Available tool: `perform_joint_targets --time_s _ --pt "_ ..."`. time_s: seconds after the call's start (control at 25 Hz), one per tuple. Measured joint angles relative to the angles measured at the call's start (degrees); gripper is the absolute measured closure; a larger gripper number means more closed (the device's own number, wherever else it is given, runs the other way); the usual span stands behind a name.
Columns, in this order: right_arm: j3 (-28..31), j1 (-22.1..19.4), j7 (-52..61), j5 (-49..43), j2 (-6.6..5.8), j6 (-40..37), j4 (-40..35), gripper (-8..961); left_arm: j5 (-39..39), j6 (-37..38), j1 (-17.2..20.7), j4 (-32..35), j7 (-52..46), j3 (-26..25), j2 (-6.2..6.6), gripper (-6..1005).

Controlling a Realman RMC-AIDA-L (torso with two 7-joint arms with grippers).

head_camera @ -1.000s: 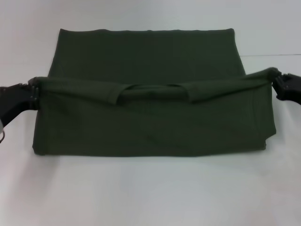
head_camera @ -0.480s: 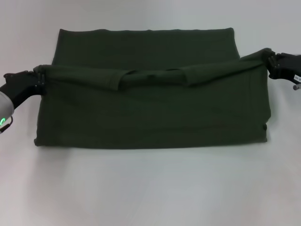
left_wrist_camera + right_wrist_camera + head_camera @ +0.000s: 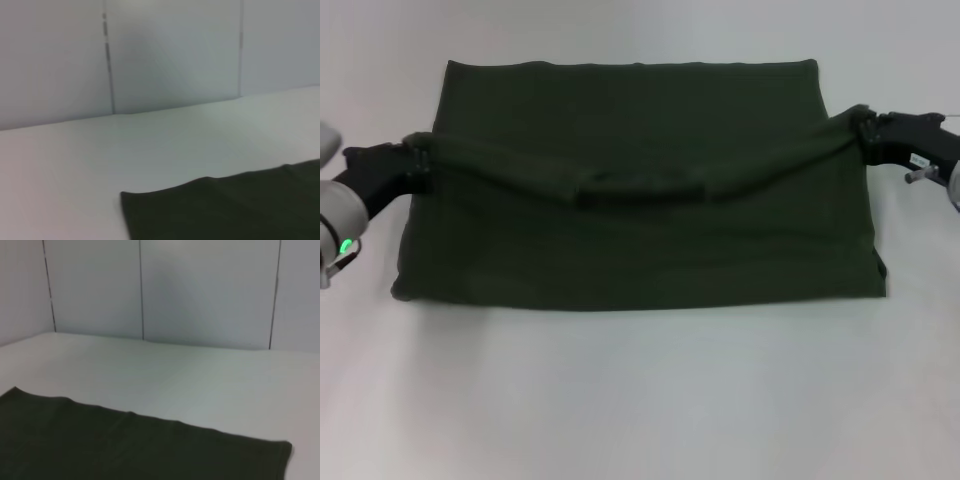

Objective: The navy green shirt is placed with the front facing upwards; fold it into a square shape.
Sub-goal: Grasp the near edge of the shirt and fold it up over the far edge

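The navy green shirt (image 3: 630, 220) lies spread across the white table, its near half lifted and carried back over the rest. No lettering shows. My left gripper (image 3: 412, 168) pinches the left end of the raised fold, and my right gripper (image 3: 865, 135) pinches the right end, a little higher. The fold sags between them, with a doubled band of cloth (image 3: 638, 190) at its middle. The far hem of the shirt (image 3: 225, 205) lies flat in the left wrist view, and the shirt's far edge and corner (image 3: 150, 445) in the right wrist view. Neither wrist view shows fingers.
White table (image 3: 640, 400) stretches in front of the shirt and on both sides. A pale panelled wall (image 3: 200, 290) stands behind the table's far edge.
Both grippers have carried the lifted fold away from me over the shirt. The near edge has drawn back and the fold sags lower in the middle.
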Motion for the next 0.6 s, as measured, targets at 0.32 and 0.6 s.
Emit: perform_joint_targets --time_s 0.32,0.6 --pt "-0.71 0.17 -0.36 1.18 1.02 4.31 0.7 916 -0.5 -1.87 -0.77 -1.69 2.91 -0.22 -0.53 846" --pt "-0.92 0.38 -0.41 2.03 1.07 6.62 0.75 762 -1.72 -3.01 -1.08 -1.91 3.94 -0.1 -0.62 825"
